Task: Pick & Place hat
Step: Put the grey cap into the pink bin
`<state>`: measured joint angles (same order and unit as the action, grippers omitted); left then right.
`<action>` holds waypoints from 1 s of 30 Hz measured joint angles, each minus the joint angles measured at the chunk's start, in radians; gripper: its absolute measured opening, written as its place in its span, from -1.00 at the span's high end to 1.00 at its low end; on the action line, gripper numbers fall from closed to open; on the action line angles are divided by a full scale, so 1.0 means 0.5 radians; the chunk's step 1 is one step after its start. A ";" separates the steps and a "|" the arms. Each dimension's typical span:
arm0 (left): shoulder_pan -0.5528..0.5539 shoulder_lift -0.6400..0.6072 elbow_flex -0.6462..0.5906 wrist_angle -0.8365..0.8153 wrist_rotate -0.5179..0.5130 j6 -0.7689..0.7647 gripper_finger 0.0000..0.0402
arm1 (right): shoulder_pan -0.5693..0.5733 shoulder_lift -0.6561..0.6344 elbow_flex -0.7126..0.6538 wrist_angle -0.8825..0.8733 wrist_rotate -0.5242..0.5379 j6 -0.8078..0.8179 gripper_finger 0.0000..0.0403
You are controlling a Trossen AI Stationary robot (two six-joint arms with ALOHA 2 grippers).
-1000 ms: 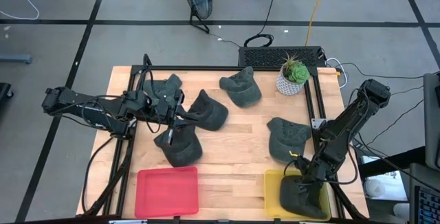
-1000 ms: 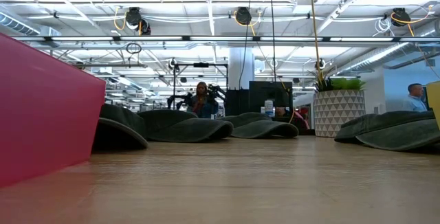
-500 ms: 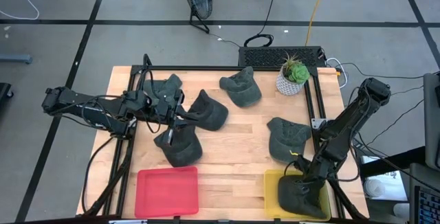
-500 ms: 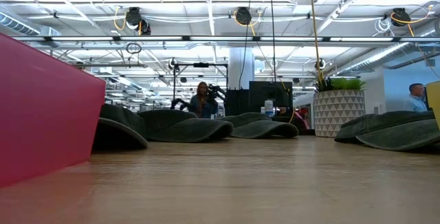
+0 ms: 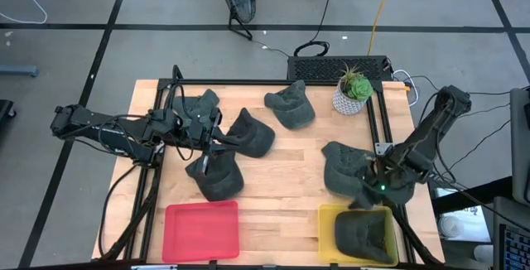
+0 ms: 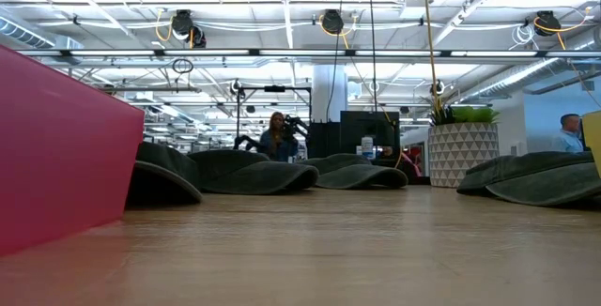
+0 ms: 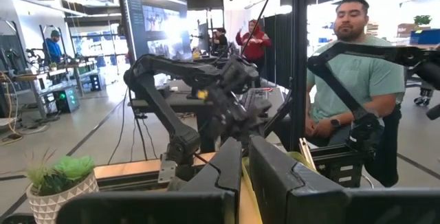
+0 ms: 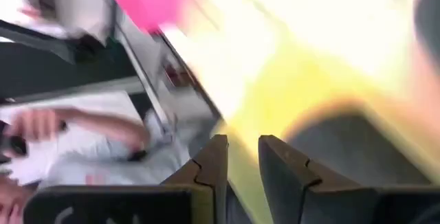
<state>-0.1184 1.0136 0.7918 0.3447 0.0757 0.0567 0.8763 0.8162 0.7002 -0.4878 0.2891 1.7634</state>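
Note:
Several dark grey hats lie on the wooden table: three at the left point(image 5: 248, 134), one at the far middle point(image 5: 290, 104), one at the right point(image 5: 344, 167). Another hat point(image 5: 364, 235) lies in the yellow bin point(image 5: 325, 220) at the near right. My right gripper point(image 5: 365, 195) is moving between that bin and the right hat, slightly open and empty; its wrist view point(image 8: 242, 165) is blurred. My left gripper point(image 5: 217, 136) waits shut and empty among the left hats, and also shows in its wrist view point(image 7: 245, 172).
A red bin point(image 5: 201, 230) stands at the near left. A potted plant point(image 5: 352, 92) stands at the far right. A black frame point(image 5: 374, 125) runs around the work area. A person point(image 7: 357, 80) sits beyond the table's right side.
My right gripper has risen out of the yellow bin and gone toward the table's far edge, still moving near the right hat. The hat in the bin has stayed lying there, clear of the gripper.

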 joint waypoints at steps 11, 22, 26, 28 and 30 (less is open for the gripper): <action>0.000 0.000 0.000 -0.005 0.000 0.016 0.81 | -0.535 -0.044 0.000 0.537 0.361 -1.727 0.65; 0.000 0.000 0.002 -0.072 -0.086 0.017 0.81 | -1.085 0.278 0.000 0.692 0.059 -2.727 0.65; 0.000 0.000 0.002 -0.144 -0.223 0.001 0.81 | -1.231 0.420 0.000 0.567 -0.237 -2.808 0.65; 0.001 0.000 0.002 -0.171 -0.262 -0.012 0.81 | -1.275 0.442 0.000 0.418 -0.320 -2.835 0.65; 0.001 0.000 0.002 -0.178 -0.268 -0.007 0.81 | -1.311 0.433 0.000 0.225 -0.306 -2.850 0.65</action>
<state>-0.1181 1.0138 0.7925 0.2559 -0.0582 0.0530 0.2209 1.0328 0.7002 -0.3755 0.1361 0.3386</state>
